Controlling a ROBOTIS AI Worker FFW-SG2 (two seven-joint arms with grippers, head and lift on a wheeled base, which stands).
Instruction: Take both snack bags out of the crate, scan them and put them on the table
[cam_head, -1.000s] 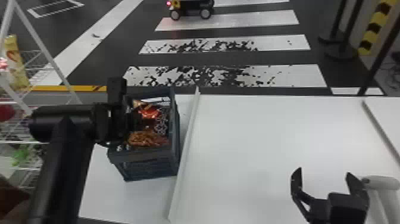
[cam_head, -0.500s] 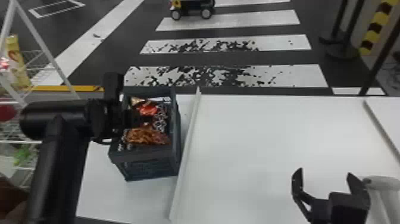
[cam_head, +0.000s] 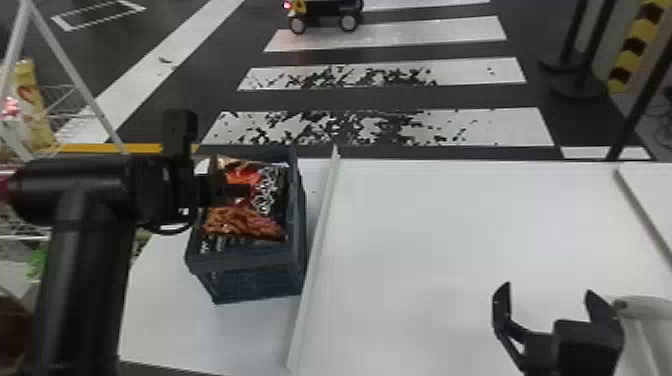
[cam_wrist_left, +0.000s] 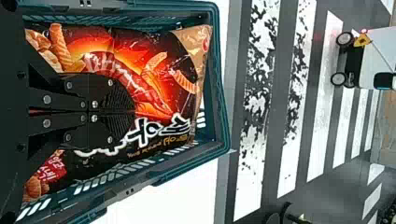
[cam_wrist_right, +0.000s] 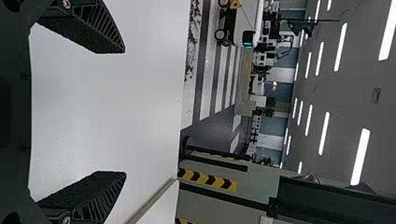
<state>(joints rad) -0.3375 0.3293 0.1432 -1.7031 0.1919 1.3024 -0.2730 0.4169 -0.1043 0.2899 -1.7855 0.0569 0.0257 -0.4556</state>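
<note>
Snack bag (cam_head: 245, 224), black with red and orange, is pinched in the closed fingers of the left gripper (cam_head: 242, 191), at the top of the dark crate (cam_head: 250, 261). Over the white table (cam_head: 450, 240), the right gripper (cam_head: 548, 296) has its fingers wide apart, near a pale gray thing (cam_head: 650, 307).

– What sort of place is this?
– A big indoor hall, robot lab or showroom; I can't tell which. In the right wrist view, strip lights (cam_wrist_right: 359, 156) line a high ceiling (cam_wrist_right: 352, 88).
– And the floor (cam_head: 350, 98)?
– Painted with a crosswalk (cam_head: 390, 36), a wheeled vehicle (cam_head: 325, 10) standing on it, top centre of the head view. Wire rack (cam_head: 76, 75), upper left.
</note>
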